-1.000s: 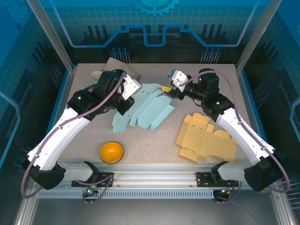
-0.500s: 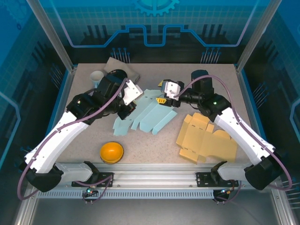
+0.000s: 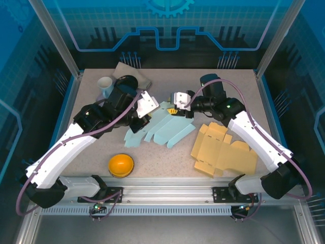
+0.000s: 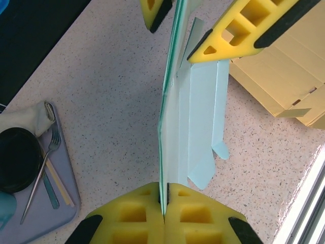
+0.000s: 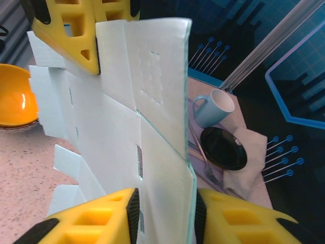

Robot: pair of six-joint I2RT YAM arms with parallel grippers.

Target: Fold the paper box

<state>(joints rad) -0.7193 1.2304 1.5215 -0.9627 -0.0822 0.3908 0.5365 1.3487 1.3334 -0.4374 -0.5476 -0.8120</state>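
The left tool (image 4: 165,195) is clenched on one end of the pale blue paper box (image 3: 170,127), held partly raised over the middle of the counter (image 3: 167,157). Its long axis runs across to the right tool (image 5: 165,203), whose fingers (image 5: 91,223) flank the opposite panel; a firm grasp cannot be told.

Left arm (image 3: 71,145) and right arm (image 3: 256,140): white link shells, black joint housings. A purple cable (image 3: 20,199) loops along each arm — loose at the black bases (image 3: 43,193), at 5 and 7 o'clock. Fingers (image 4: 193,218): yellow, with open rectangular cells, black-edged.
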